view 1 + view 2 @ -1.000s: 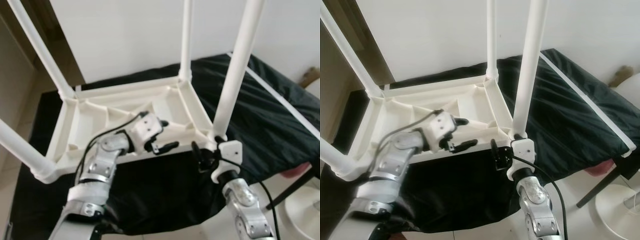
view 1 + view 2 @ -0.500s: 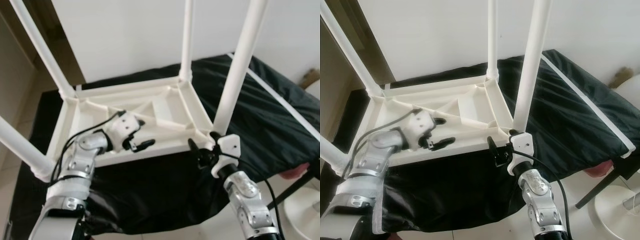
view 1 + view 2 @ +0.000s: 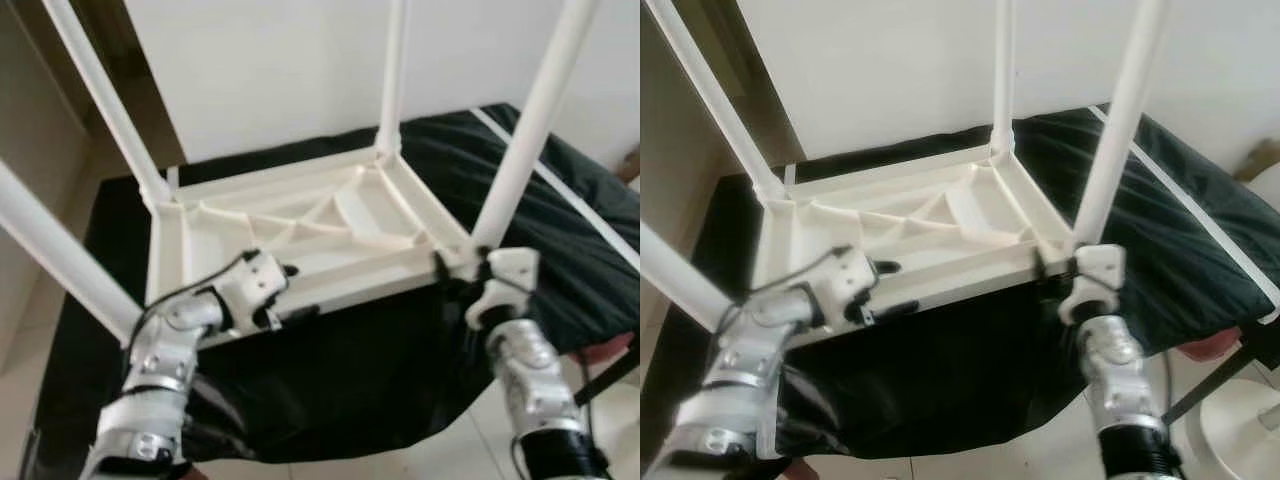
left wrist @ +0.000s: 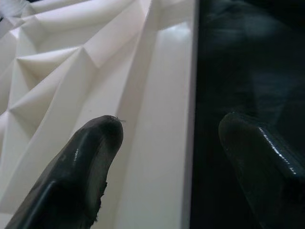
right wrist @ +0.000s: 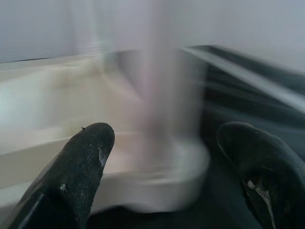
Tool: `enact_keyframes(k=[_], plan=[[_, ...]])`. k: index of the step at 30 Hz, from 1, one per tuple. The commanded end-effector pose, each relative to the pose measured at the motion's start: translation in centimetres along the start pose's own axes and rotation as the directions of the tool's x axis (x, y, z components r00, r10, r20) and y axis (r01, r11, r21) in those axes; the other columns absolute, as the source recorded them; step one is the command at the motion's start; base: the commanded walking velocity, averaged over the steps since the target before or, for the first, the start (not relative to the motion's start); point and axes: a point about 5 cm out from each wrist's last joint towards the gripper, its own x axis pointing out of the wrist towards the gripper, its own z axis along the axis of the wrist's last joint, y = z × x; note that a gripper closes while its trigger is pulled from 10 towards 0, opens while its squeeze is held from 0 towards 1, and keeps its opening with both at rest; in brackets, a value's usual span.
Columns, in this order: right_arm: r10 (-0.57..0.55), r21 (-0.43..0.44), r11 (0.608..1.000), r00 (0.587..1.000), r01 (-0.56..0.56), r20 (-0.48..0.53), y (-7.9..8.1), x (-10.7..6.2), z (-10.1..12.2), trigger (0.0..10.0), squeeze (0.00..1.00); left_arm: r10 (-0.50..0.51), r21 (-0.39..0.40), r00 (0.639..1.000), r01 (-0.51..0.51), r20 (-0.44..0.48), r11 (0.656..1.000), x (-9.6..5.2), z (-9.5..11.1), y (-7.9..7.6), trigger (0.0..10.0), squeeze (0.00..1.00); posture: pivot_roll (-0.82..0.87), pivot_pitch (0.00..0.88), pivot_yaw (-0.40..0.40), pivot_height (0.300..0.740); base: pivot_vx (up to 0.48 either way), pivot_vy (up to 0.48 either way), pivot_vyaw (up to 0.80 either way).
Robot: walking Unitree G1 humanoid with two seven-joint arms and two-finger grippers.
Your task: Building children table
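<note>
Left tool (image 3: 293, 292): sitting at the near long edge of the children table (image 3: 300, 225), toward its left end; its black fingers (image 4: 83, 162) are gaping wide, one over the white rim and ribbing, the other over the black cover (image 3: 340, 370), gripping nothing.
Right tool (image 5: 176, 162): standing at the near right corner of the table, its fingers spread wide to either side of the base of the near right leg (image 3: 535, 115); whether they are touching the leg cannot be told, as the wrist view is blurred.
Children table: lying upside down on the black cover, its ribbed white plastic underside facing up, with triangular stiffening ribs showing inside a raised rim.
Legs: four white tubes are standing up from the corners; the near left leg (image 3: 60, 255) is slanting out toward the left, the far left leg (image 3: 105, 100) and far right leg (image 3: 393, 75) are rising at the back.
Black cover: draping over the surface beneath the table, hanging down in folds at the near edge and spreading out to the right.
Wall (image 3: 280, 70): standing pale and plain behind the table.
</note>
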Motion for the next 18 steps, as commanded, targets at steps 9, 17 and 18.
enact_keyframes(k=[9, 17, 18], plan=[[-0.150, -0.033, 0.988, 0.989, 0.149, -0.009, -5.0, 0.4, -0.1, 10.0, 0.00, -0.049, -0.070, 0.997, 0.053, 0.059, 0.996, 0.1, 0.6, -3.6, 10.0, 0.00, -0.04, 0.000, 0.055, 0.740, 0.000, 0.000, 0.00], [-0.105, -0.036, 0.994, 0.994, 0.105, 0.002, -4.3, 0.5, 0.0, 10.0, 0.00, -0.069, -0.053, 0.997, 0.071, 0.043, 0.996, -0.7, 0.7, -2.9, 10.0, 0.00, -0.03, 0.000, 0.050, 0.740, 0.000, 0.000, 0.00], [-0.086, -0.037, 0.996, 0.996, 0.086, 0.002, -3.6, 0.3, -0.3, 10.0, 0.00, -0.063, -0.068, 0.996, 0.067, 0.057, 0.995, -1.0, 1.0, -2.9, 10.0, 0.00, -0.03, 0.000, 0.050, 0.740, 0.000, 0.000, 0.00]])
